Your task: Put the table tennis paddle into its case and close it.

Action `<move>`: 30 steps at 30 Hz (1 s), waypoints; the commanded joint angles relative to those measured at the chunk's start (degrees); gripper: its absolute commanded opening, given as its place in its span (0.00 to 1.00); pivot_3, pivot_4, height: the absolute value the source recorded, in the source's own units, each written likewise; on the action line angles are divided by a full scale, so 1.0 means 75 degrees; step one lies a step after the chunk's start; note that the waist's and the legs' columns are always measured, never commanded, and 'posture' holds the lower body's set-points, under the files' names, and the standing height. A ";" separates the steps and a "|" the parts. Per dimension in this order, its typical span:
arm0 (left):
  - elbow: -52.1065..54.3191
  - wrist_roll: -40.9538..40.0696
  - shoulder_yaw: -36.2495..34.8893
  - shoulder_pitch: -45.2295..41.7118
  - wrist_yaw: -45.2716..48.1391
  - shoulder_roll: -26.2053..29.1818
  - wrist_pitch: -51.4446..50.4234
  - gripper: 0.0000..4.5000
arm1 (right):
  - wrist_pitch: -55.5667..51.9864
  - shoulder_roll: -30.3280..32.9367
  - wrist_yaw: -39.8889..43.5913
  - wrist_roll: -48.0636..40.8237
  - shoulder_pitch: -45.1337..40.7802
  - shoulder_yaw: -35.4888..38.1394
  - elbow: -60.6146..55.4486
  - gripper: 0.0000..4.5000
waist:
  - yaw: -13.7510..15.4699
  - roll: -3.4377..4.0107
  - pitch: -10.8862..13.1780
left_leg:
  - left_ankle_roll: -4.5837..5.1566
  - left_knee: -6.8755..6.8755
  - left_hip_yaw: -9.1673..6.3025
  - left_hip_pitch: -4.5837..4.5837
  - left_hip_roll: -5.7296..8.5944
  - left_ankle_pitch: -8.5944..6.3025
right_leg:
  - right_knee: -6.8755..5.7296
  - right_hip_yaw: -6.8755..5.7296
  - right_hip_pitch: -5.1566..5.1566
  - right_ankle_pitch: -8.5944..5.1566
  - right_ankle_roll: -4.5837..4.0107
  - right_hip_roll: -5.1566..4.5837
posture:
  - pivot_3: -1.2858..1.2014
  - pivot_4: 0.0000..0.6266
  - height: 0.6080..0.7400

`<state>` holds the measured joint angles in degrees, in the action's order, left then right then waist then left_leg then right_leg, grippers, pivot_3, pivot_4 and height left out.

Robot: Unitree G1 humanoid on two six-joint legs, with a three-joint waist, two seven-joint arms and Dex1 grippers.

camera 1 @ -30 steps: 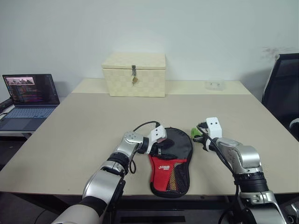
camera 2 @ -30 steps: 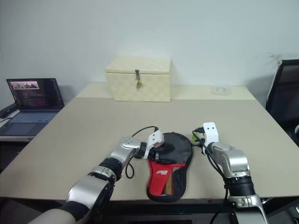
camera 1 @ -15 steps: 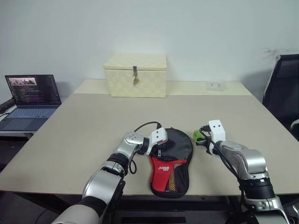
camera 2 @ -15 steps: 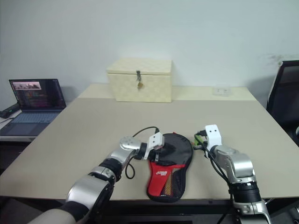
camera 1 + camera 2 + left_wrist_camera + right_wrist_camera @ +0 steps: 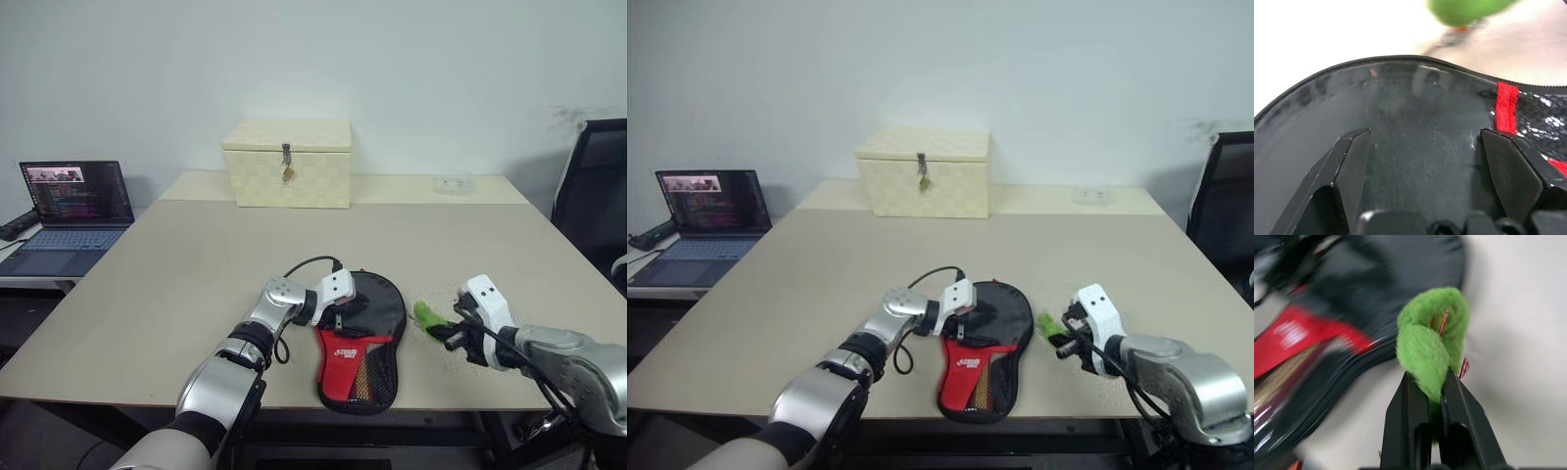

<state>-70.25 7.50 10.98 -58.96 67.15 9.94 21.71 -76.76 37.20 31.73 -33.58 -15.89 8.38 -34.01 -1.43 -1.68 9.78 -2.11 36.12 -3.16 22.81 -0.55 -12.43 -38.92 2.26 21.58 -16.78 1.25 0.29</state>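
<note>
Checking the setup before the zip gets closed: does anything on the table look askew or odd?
The case lies flat, but its green ring tag is pinched in the right gripper and stretched off the case's side. The left gripper rests open on the case.

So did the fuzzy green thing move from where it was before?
Yes. The green tag, pinched in the right gripper, was up beside the case's rounded top edge; now it is nearer the table's front edge, farther right of the case.

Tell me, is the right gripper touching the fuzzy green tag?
Touching. The right wrist view shows the right gripper with its jaws pinched shut on the green tag.
</note>
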 commanded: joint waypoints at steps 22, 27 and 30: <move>-0.0433 0.0731 0.0427 0.0138 -0.0633 -0.0292 -0.0191 0.87 | 0.1933 0.1838 0.1473 -0.1556 0.2447 -0.2341 -0.3463 0.00 | 0.0007 -0.0032 -0.0014 | -0.0002 -0.0001 -0.0002 -0.0009 -0.0007 -0.0002 | 0.0033 -0.0009 -0.0024 -0.0007 0.0016 -0.0015 | 0.52 0.24 1.00; -0.0460 0.0737 0.0386 0.0020 -0.0741 -0.0404 -0.0208 0.87 | 0.1868 0.1576 0.0831 -0.1742 0.2109 -0.2646 -0.3465 0.00 | 0.0007 -0.0040 -0.0015 | -0.0003 -0.0004 -0.0002 -0.0004 -0.0007 -0.0002 | 0.0044 -0.0010 -0.0022 -0.0008 0.0018 -0.0020 | 0.52 0.24 1.00; -0.0456 0.0748 0.0390 0.0010 -0.0753 -0.0472 -0.0169 0.87 | 0.1733 0.1594 0.0734 -0.1867 0.1999 -0.2336 -0.3311 0.06 | 0.0006 -0.0041 -0.0015 | -0.0003 -0.0008 -0.0002 0.0000 -0.0007 -0.0003 | 0.0048 -0.0009 -0.0020 -0.0008 0.0019 -0.0021 | 0.52 0.24 1.00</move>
<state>-71.45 9.83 11.06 -60.35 61.83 6.97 21.51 -63.55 48.94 36.92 -44.50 -0.72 -10.28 -56.74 -1.39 -1.99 9.67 -2.12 36.06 -3.17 22.81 -0.61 -12.45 -38.55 2.18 21.43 -16.84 1.39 0.13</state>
